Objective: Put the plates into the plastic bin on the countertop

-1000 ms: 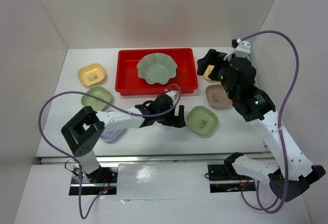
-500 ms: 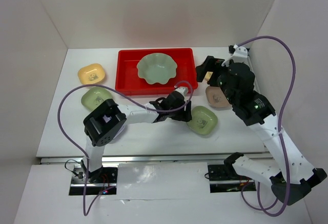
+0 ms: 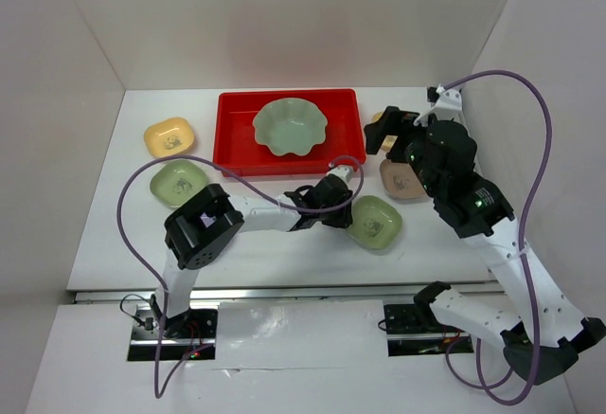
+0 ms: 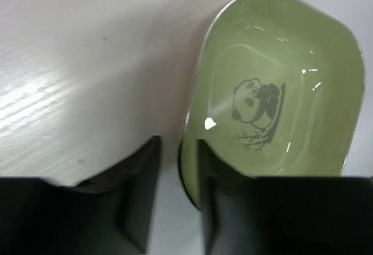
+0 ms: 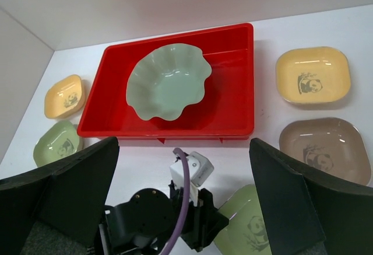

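Where left gripper (image 4: 178, 150) meets light green dish (image 4: 280, 62) on countertop (image 4: 70, 45): fingers straddle rim, one inside, one outside, gap visible, not clamped. Right gripper (image 5: 183, 145): fingers spread wide, empty. Scalloped dish (image 5: 166, 83) inside red bin (image 5: 233, 39).

White back wall (image 3: 303, 26), white left wall (image 3: 47, 149), white right wall (image 3: 568, 16), metal rail (image 3: 303, 293) along the near edge, white panel (image 3: 298, 333) just below it.
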Controlling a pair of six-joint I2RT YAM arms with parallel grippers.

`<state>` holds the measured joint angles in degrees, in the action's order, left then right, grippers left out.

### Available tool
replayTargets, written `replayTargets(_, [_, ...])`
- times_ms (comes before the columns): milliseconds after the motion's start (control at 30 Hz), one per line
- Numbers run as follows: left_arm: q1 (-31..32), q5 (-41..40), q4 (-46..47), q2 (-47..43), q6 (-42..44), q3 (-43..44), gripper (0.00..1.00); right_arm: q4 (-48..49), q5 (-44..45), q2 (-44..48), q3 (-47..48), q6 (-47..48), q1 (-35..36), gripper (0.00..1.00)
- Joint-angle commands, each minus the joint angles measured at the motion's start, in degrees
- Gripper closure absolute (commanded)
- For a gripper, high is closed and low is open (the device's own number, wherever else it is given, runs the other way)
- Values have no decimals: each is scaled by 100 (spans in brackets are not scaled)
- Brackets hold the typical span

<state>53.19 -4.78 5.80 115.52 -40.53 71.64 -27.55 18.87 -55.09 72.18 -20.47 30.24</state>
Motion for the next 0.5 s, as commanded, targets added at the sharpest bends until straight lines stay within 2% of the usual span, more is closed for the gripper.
replayTargets(0, [86,-138,-141,260,116,193,63,57,81,165,-38,69,52,0])
replayTargets(33, [86,-199,-219,260,116,193,81,57,81,165,-38,69,52,0])
replayTargets(67, [86,-286,-281,208,55,193,90,57,134,165,-38,69,52,0])
replayTargets(133, [86,-444,-500,-38,-7,193,100,57,134,165,-38,69,52,0])
replayTargets(233, [200,-866,-1193,-687,-60,193,100,4,187,217,15,69,52,0])
replayTargets(333, [201,-929,-1826,-1389,-60,254,100,4,353,218,15,69,52,0])
replayTargets(400, [201,-1209,-2353,-1585,-7,701,100,4,502,218,-54,0,52,0])
replayTargets(433, [201,-1375,-2973,-1647,-7,920,100,4,599,270,-55,-1,52,0])
replayTargets(467, [148,-1568,-3345,-1647,-77,1470,100,56,748,271,-151,-88,0,0])
